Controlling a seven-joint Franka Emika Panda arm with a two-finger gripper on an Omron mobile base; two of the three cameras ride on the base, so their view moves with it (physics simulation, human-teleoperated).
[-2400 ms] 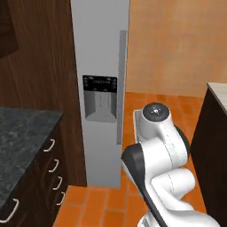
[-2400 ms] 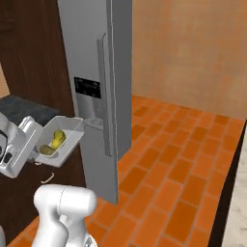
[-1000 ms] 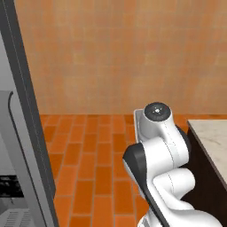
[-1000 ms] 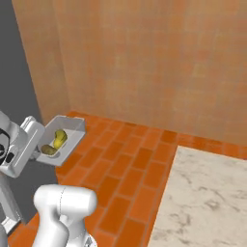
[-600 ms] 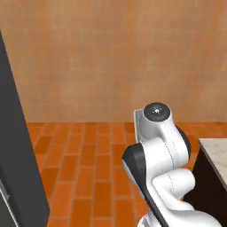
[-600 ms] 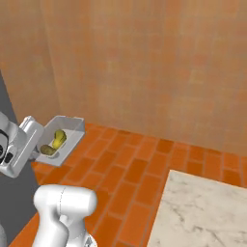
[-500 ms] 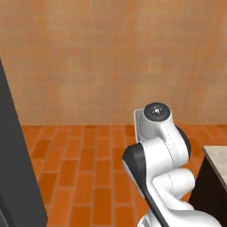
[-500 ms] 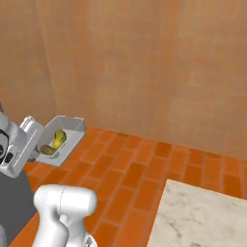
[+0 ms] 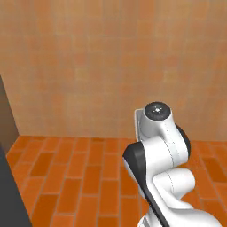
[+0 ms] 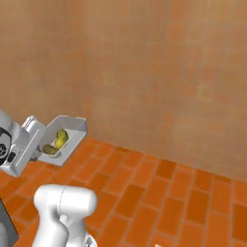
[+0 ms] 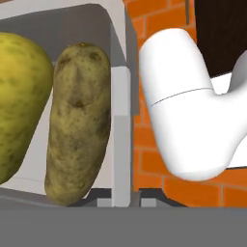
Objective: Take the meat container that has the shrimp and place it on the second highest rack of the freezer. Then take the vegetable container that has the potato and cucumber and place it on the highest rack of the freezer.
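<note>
My gripper [image 10: 42, 141] is shut on the side wall of the vegetable container [image 10: 70, 132], a grey tray held up at the left of the right base view. Inside lie the brown potato [image 10: 49, 150] and the yellow-green cucumber [image 10: 61, 138]. Close up in the hand view, the potato [image 11: 79, 120] lies beside the cucumber [image 11: 19, 101], and my gripper [image 11: 121, 200] pinches the tray wall [image 11: 120, 120]. Only a dark edge of the freezer [image 9: 9, 199] shows at the lower left. The meat container, the shrimp and the racks are out of view.
An orange tiled wall [image 9: 111, 66] stands ahead above a floor of orange brick [image 10: 183, 198]. My white arm [image 9: 159, 155] rises at the lower right of the left base view.
The whole picture has moved closer to the wall as the base drove forward: the freezer slid off to the left and the stone counter left the lower right. The container stays in my grip.
</note>
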